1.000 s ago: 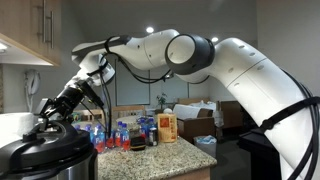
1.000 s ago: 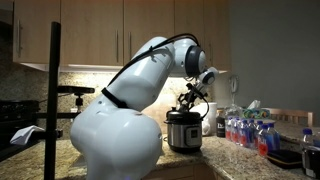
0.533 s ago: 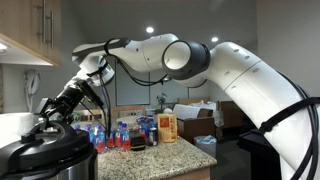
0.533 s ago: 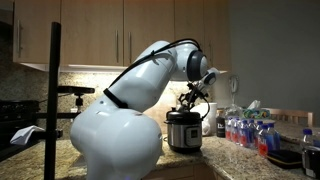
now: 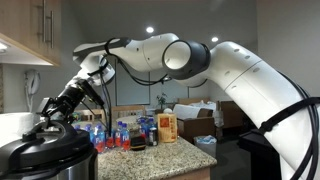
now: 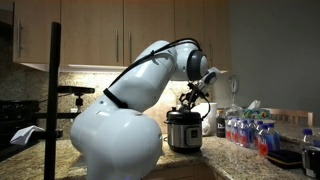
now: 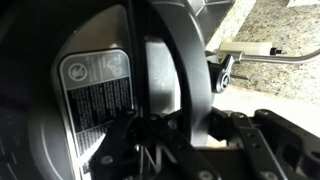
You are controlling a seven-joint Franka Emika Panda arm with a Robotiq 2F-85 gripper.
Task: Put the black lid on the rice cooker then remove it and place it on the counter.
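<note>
The rice cooker [image 5: 45, 168] has a brushed silver body and stands on the counter [image 5: 190, 155]; it also shows in an exterior view [image 6: 184, 133]. The black lid [image 5: 40, 148] sits on top of it. My gripper [image 5: 52, 124] reaches down onto the lid's centre, also seen in an exterior view [image 6: 188, 104]. In the wrist view the lid [image 7: 95, 90] with its printed label fills the picture, and my gripper [image 7: 165, 128] is shut on the lid's raised handle. The fingertips are partly hidden in shadow.
Colourful bottles [image 5: 120, 135] and an orange box [image 5: 167, 127] stand on the counter behind the cooker. More bottles [image 6: 245, 130] stand beside it. Wall cabinets [image 6: 120, 30] hang above. A black camera pole [image 6: 52, 95] stands close by. Speckled granite [image 7: 275, 25] shows beyond the lid.
The arm's upper links shifted slightly a second ago. The gripper has stayed on the lid, which has not moved.
</note>
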